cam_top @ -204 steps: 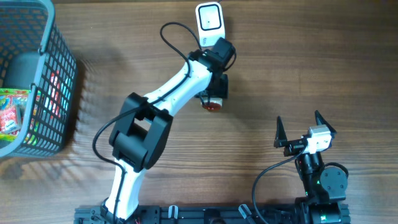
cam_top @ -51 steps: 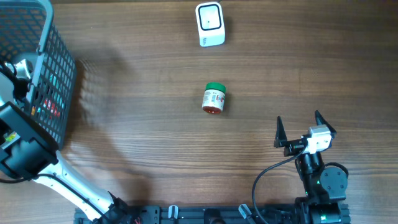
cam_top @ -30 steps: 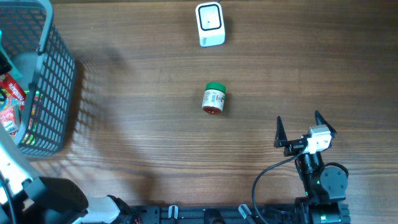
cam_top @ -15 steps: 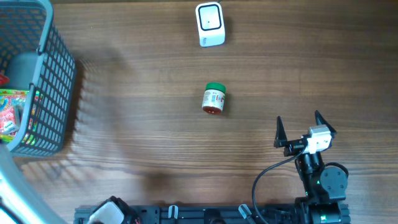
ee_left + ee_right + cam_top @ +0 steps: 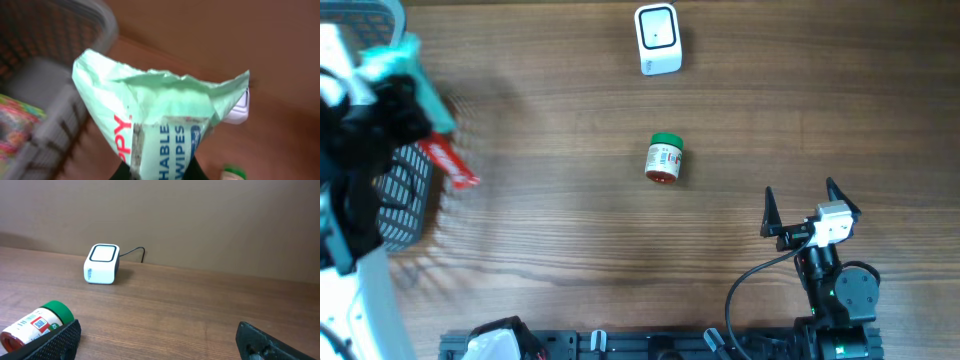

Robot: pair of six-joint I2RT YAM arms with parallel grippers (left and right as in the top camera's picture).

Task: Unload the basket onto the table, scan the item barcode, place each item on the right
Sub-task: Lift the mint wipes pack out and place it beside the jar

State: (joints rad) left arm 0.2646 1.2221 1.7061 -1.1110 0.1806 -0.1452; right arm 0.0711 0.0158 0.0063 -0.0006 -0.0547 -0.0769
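Although the left arm (image 5: 365, 150) is blurred in the overhead view, a mint-green wipes packet (image 5: 398, 50) shows at its tip. It is far left of the scanner (image 5: 658, 38), over the rim of the basket (image 5: 405, 195). The red strip beside it may be part of the same packet. A green-lidded jar (image 5: 664, 159) lies on its side on the worktop (image 5: 570, 250), near the scanner and below it in the picture. The right end effector (image 5: 810, 213) sits well to the scanner's lower right, fingers spread wide and empty.

From the left wrist, the left end effector (image 5: 157, 175) is pressed together on the packet's lower edge, pinching it. The packet hides most of the scanner, with the basket on the packet's far side from it.

From the right wrist, the scanner stands upright and the jar lies apart from it, nearer the camera.
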